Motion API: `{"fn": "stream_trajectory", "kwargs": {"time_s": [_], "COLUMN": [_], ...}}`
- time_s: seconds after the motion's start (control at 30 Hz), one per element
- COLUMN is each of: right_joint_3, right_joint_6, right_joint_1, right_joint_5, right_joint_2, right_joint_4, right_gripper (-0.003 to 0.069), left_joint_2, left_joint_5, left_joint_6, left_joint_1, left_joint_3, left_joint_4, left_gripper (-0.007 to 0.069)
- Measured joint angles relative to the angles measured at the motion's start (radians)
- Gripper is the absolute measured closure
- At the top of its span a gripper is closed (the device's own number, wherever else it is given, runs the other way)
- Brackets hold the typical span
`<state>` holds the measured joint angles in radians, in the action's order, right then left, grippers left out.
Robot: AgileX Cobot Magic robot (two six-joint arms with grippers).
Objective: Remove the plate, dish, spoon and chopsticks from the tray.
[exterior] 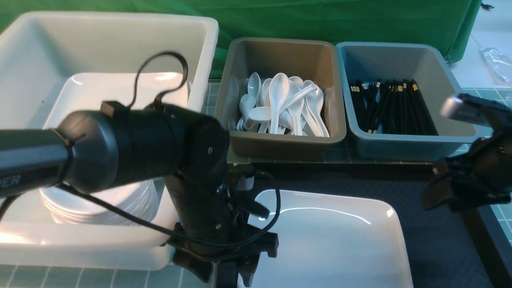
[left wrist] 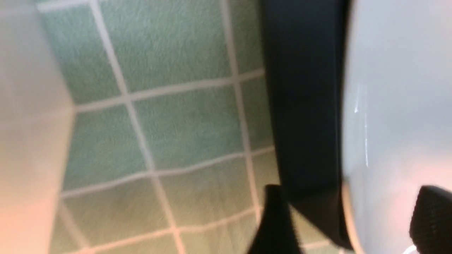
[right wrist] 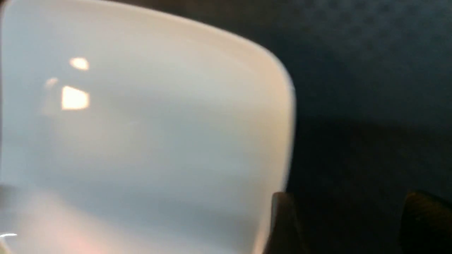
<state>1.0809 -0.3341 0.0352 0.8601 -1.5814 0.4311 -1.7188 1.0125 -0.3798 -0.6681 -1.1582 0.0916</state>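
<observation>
The large white plate lies on the black tray at the near centre. My left gripper is open at the plate's left edge. In the left wrist view its fingers stand wide apart, one over the green cloth and one over the plate, with the tray's rim between them. My right gripper is open and empty above the tray, right of the plate. The right wrist view shows the plate's corner beside bare tray. No loose spoon, chopsticks or small dish shows on the tray.
A big white tub at the left holds a stack of white plates. A brown tub holds several white spoons, and a blue-grey tub holds several black chopsticks. Green tiled cloth covers the table.
</observation>
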Motion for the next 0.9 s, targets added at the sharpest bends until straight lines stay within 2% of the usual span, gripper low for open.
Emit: {"fn": "stream_trajectory", "kwargs": {"time_s": [0.07, 0.13, 0.23, 0.27, 0.3, 0.33, 0.4, 0.5, 0.67, 0.9], "right_joint_3": [0.036, 0.071, 0.119, 0.121, 0.131, 0.132, 0.132, 0.132, 0.132, 0.132], "right_joint_6": [-0.036, -0.052, -0.065, -0.065, -0.072, -0.073, -0.075, -0.075, -0.075, -0.072], "right_joint_1": [0.003, 0.009, 0.022, 0.022, 0.034, 0.042, 0.061, 0.089, 0.105, 0.106], "right_joint_5": [0.000, -0.001, 0.005, 0.006, 0.008, 0.008, 0.006, -0.007, -0.009, -0.009], "right_joint_2": [-0.069, -0.132, -0.217, -0.221, -0.256, -0.274, -0.304, -0.327, -0.328, -0.328], "right_joint_4": [0.016, 0.021, 0.026, 0.027, 0.027, 0.026, 0.026, 0.026, 0.022, 0.004], "right_gripper": [0.0159, 0.0132, 0.0116, 0.0116, 0.0114, 0.0113, 0.0113, 0.0113, 0.0113, 0.0113], "left_joint_2": [0.015, 0.048, 0.115, 0.125, 0.167, 0.189, 0.220, 0.238, 0.176, 0.162], "left_joint_5": [0.052, 0.055, 0.071, 0.072, 0.067, 0.054, 0.024, -0.011, -0.018, -0.106], "left_joint_6": [-0.002, 0.002, 0.002, 0.002, -0.003, -0.007, -0.002, 0.011, 0.015, 0.055], "left_joint_1": [0.000, 0.000, 0.001, 0.001, 0.001, 0.001, 0.001, 0.004, 0.004, 0.004], "left_joint_3": [-0.028, -0.032, -0.033, -0.033, -0.033, -0.034, -0.052, -0.070, -0.047, -0.042], "left_joint_4": [-0.026, -0.034, -0.042, -0.042, -0.034, -0.022, -0.021, -0.029, -0.027, 0.023], "left_gripper": [0.0146, 0.0204, 0.0369, 0.0382, 0.0481, 0.0534, 0.0591, 0.0615, 0.0617, 0.0616]}}
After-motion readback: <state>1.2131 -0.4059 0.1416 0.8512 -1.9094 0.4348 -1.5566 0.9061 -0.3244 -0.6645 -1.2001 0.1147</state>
